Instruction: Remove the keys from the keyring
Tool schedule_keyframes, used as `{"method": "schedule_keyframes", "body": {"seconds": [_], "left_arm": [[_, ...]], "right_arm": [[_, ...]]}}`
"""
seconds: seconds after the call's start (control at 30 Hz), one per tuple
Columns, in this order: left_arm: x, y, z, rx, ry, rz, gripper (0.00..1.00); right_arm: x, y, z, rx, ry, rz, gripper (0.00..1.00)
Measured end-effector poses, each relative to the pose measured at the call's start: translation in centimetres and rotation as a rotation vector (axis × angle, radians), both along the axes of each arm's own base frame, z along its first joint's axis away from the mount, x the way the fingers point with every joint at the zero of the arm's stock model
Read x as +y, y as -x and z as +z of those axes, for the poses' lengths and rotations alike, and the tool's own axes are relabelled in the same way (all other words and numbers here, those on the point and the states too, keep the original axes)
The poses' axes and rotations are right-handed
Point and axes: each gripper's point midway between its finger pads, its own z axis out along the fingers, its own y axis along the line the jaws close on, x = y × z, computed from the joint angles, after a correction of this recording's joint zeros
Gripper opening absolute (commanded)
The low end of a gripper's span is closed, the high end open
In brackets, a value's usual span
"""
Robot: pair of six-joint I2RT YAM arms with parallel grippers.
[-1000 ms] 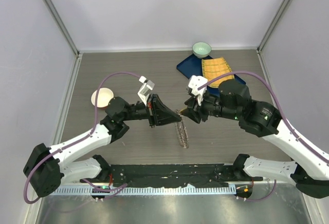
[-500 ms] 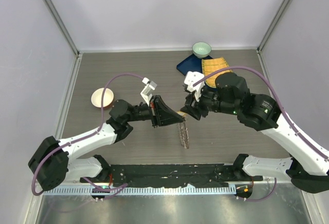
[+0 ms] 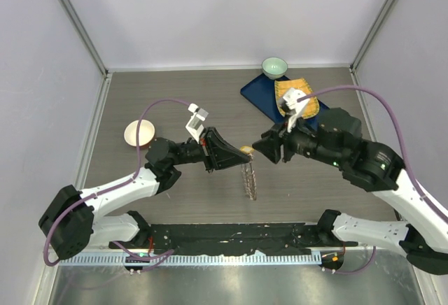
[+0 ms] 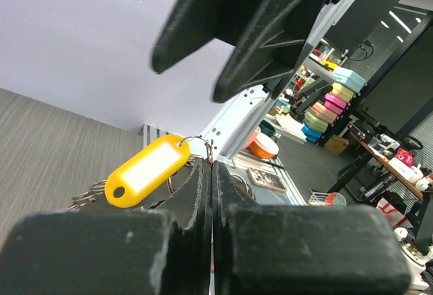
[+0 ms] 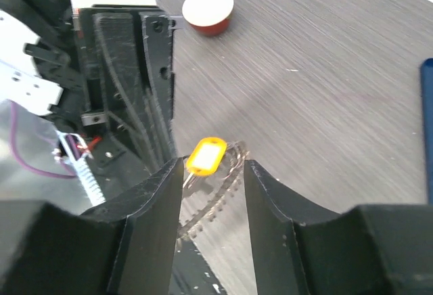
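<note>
My left gripper (image 3: 235, 157) is shut on the keyring (image 3: 249, 172) and holds it above the table; the ring hangs edge-on below it, fringed with grey keys (image 3: 250, 187). A yellow tag (image 3: 246, 150) sits on the ring at the fingertips. In the left wrist view the jaws (image 4: 212, 166) are pressed together on the thin ring wire, with the tag (image 4: 145, 170) to their left. My right gripper (image 3: 266, 148) is open and empty, just right of the tag. In the right wrist view the tag (image 5: 206, 155) and keys (image 5: 215, 203) show between its spread fingers (image 5: 213, 166), apart from both.
A white bowl (image 3: 138, 133) stands behind the left arm and also shows in the right wrist view (image 5: 208, 7). A green bowl (image 3: 274, 66), a blue tray (image 3: 257, 94) and a yellow mat (image 3: 299, 89) lie at the back right. A black strip (image 3: 231, 233) runs along the near edge.
My right gripper has risen a little and turned, and is still just right of the tag. The left gripper still holds the ring in nearly the same place.
</note>
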Motion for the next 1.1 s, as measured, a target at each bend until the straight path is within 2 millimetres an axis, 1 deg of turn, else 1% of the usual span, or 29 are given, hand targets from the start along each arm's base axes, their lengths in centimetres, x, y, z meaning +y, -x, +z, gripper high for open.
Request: {"method": "schedule_keyframes", "body": {"seconds": [0.03,0.1,0.13,0.2,0.27,0.33,0.4,0.53,0.67,0.73,0.8,0.93,1.1], "left_arm": [[0.0,0.0,0.0,-0.001,0.002,0.001,0.00],[0.0,0.0,0.1,-0.001,0.003,0.001,0.00],[0.0,0.0,0.0,0.000,0.002,0.001,0.00],[0.0,0.0,0.1,0.002,0.002,0.001,0.00],[0.0,-0.1,0.1,0.005,0.003,0.002,0.00],[0.0,-0.1,0.1,0.007,0.003,0.002,0.00],[0.0,-0.1,0.1,0.008,0.004,0.004,0.00],[0.0,-0.1,0.1,0.010,0.004,0.003,0.00],[0.0,0.0,0.2,0.018,0.004,0.000,0.00],[0.0,0.0,0.1,0.023,0.004,-0.001,0.00],[0.0,0.0,0.1,0.025,0.003,-0.002,0.00],[0.0,0.0,0.1,0.027,0.001,-0.002,0.00],[0.1,0.0,0.1,0.026,0.001,-0.002,0.00]], "right_arm": [[-0.3,0.6,0.0,0.020,-0.037,-0.003,0.39],[-1.0,1.8,0.8,0.041,-0.109,-0.003,0.36],[-1.2,2.3,1.5,0.046,-0.150,0.000,0.35],[-1.4,3.2,3.1,0.048,-0.226,0.018,0.35],[-1.6,4.0,4.2,0.047,-0.283,0.042,0.37],[-1.5,4.7,4.3,0.058,-0.310,0.071,0.39],[-0.8,5.2,3.5,0.086,-0.313,0.104,0.39],[0.4,5.4,0.9,0.157,-0.279,0.142,0.39],[1.1,5.0,-1.3,0.203,-0.247,0.133,0.39],[1.1,4.9,-2.0,0.215,-0.237,0.126,0.38],[1.1,4.8,-2.2,0.215,-0.234,0.121,0.39],[0.9,4.7,-1.9,0.197,-0.246,0.113,0.41],[0.4,4.0,-1.7,0.170,-0.246,0.081,0.41]]}}
